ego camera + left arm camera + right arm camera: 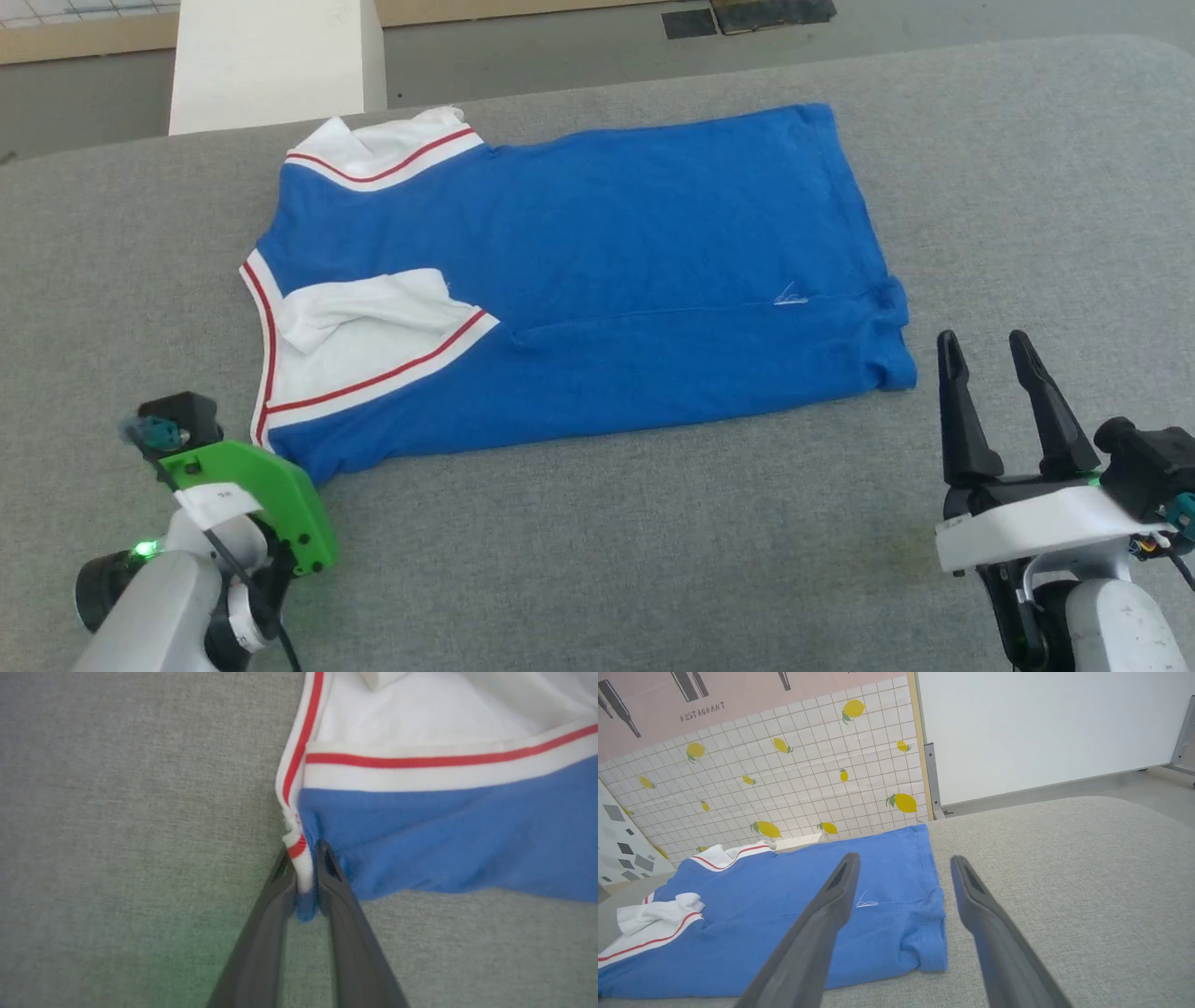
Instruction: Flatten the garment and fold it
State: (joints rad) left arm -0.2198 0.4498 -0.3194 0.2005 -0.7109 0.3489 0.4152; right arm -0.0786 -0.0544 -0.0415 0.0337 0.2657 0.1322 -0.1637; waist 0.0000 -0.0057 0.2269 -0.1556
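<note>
- The left gripper (303,850) is over the near-left part of the surface (653,541). Its fingers (261,938) are closed almost together on the garment's near-left corner, pinching a bunched bit of white-and-red trim and blue cloth.
- The garment (607,252) lies across the middle of the surface, closer to the far edge than the near one. Its sleeves point toward the left edge and its hem toward the right edge.
- The near sleeve (373,336) is turned in onto the blue body and rumpled. The far sleeve (392,149) is crumpled at the shirt's far-left corner.
- The knit looks soft, light and limp. It will likely sag and stretch from a single pinch and drag on the grey cover rather than slide. Stitched trim and seams should hold better than open cloth.
- A long crease (653,313) runs across the body to a bunched hem corner (892,327).
- The right gripper (982,338) is over the near-right part of the surface. Its fingers (817,924) are spread wide and hold nothing, with the tips just beside that hem corner and not touching it. The doubled hem there looks like the natural place to take hold.
</note>
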